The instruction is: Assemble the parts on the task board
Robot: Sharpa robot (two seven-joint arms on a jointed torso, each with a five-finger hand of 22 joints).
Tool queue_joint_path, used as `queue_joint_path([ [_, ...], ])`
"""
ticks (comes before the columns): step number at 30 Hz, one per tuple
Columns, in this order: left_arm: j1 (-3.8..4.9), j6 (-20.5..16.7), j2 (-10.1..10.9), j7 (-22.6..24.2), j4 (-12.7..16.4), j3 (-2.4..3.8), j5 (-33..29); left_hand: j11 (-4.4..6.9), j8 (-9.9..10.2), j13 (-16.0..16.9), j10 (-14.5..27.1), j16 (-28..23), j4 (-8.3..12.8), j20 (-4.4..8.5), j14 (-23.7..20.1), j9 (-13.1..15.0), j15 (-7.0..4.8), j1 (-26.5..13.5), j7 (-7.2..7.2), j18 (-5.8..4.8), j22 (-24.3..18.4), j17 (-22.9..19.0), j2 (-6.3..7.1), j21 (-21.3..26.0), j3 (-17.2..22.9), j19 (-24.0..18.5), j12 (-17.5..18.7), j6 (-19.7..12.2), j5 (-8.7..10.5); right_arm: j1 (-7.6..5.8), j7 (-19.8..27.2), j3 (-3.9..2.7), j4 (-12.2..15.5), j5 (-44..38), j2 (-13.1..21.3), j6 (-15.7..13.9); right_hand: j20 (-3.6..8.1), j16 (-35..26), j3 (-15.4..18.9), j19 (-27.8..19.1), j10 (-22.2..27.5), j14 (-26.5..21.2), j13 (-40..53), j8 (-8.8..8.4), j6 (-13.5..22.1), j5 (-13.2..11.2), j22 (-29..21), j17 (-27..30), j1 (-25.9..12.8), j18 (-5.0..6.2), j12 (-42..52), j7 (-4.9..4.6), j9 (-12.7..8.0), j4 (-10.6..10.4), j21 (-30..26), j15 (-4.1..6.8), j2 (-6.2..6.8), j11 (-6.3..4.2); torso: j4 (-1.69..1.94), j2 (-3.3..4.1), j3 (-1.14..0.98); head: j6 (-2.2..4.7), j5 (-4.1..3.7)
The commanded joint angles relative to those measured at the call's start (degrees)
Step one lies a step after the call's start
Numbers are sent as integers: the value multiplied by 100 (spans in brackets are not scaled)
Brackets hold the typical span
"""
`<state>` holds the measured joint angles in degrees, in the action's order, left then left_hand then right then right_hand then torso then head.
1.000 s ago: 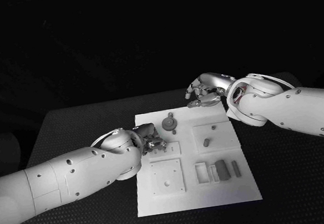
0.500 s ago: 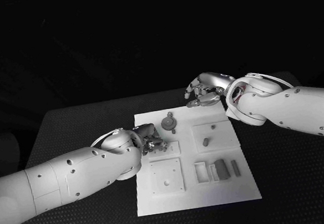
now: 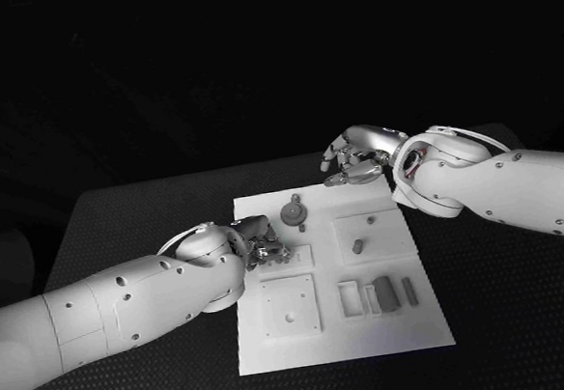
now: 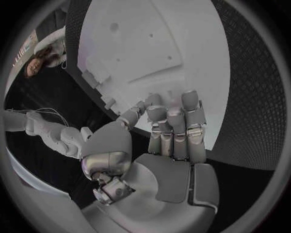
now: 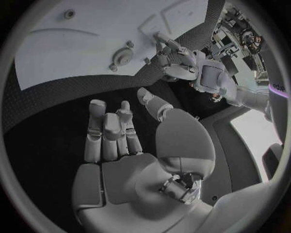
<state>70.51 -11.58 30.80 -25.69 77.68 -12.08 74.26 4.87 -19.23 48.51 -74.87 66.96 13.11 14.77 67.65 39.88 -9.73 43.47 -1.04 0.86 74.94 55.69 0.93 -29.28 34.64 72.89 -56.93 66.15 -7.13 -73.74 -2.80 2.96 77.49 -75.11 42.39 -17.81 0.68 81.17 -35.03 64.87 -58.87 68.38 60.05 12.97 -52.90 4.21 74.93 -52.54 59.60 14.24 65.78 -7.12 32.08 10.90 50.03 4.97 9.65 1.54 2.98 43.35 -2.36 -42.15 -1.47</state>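
Note:
The white task board (image 3: 426,327) lies in the middle of the table with grey parts on it: a round knobbed part (image 3: 293,215) near its far edge, a small peg (image 3: 358,246) and several upright blocks (image 3: 384,294). My left hand (image 3: 262,242) is at the board's left edge, with its fingers (image 4: 176,121) curled nearly shut over the board (image 4: 152,39), apparently around a small part. My right hand (image 3: 355,160) hovers above the far edge, its fingers (image 5: 109,131) apart and its palm empty. The right wrist view also shows the round part (image 5: 124,58) and my left hand (image 5: 176,63).
A square plate with a hole (image 3: 290,308) sits in the near left part of the board. The black textured table (image 3: 132,224) shows all round the board, with wide room at the front and on both sides.
The right hand has kept its place above the board's far edge. The left hand and the parts have kept their places.

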Motion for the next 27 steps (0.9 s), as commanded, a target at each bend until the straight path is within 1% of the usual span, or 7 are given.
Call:
queue_joint_path([
  [1,-12,177,-13,9,-5,-6,39,25,8,-13,50,25,-52,20,-31,-1,-4,-23,-21,35,123,-16,93,-27,0,11,-35,-6,40,0,55,-3,5,0,-2,74,-1,-26,24,3,12,-13,-9,-26,38,29,88,4,-47,76,-29,-94,-7,-21,-24,-44,-24,8,0,-1,2,-7,-4],
  [10,-15,185,-3,29,-10,-6,34,28,5,-33,54,58,-156,24,-41,-5,-5,-69,-19,32,122,-52,99,-27,-6,12,-57,-1,36,0,57,-3,-12,1,-8,99,-1,-26,25,4,12,-13,-10,-25,36,29,89,4,-51,76,-28,-94,-7,-25,-25,-45,-24,8,6,-4,5,-18,-2],
  [15,-15,143,0,48,-19,-6,-66,27,3,-56,65,95,-187,26,-60,-8,-5,-84,-20,27,128,-92,-88,-32,2,1,-81,-2,-149,1,59,-3,-23,1,-21,110,-1,-26,25,4,12,-13,-10,-24,35,29,89,3,-52,76,-28,-93,-7,-27,-25,-45,-25,8,5,-1,4,-17,5],
  [16,-15,132,3,57,-18,-5,-78,26,3,-66,72,112,-168,26,-71,-9,-4,-95,-23,23,130,-109,-231,-36,-1,-9,-92,-6,-180,2,60,-3,-27,2,-24,112,-1,-26,25,4,12,-13,-10,-24,35,29,89,3,-53,76,-27,-93,-7,-28,-26,-45,-26,8,5,-1,3,-17,7],
  [23,-15,71,29,156,-9,-4,-318,21,5,-81,87,130,-113,25,-90,-11,-3,-122,-25,18,130,-136,-300,-40,-23,-26,-104,-13,-175,3,59,-3,-36,2,-23,122,-2,-26,26,4,13,-13,-11,-24,34,29,90,2,-59,76,-26,-94,-8,-37,-27,-45,-33,8,-1,1,6,-6,8],
  [26,-15,80,55,198,-4,-2,-646,17,8,-96,107,140,-55,26,-111,-14,-2,-102,-28,18,128,-160,-371,-38,-11,-44,-107,-23,-107,4,60,-3,-39,2,-24,128,-2,-26,26,4,13,-13,-11,-24,34,29,90,2,-59,76,-26,-94,-8,-37,-27,-45,-33,8,1,-1,7,-7,5],
  [27,-15,111,72,214,-4,-1,-796,5,27,-109,136,134,-15,21,-138,-22,2,-76,-42,13,125,-179,-417,-27,5,-70,-98,-61,-16,4,61,-3,-40,2,-25,130,-1,-26,26,4,13,-13,-12,-24,35,30,90,2,-60,76,-25,-94,-8,-38,-28,-45,-33,8,2,-1,6,-7,6],
])
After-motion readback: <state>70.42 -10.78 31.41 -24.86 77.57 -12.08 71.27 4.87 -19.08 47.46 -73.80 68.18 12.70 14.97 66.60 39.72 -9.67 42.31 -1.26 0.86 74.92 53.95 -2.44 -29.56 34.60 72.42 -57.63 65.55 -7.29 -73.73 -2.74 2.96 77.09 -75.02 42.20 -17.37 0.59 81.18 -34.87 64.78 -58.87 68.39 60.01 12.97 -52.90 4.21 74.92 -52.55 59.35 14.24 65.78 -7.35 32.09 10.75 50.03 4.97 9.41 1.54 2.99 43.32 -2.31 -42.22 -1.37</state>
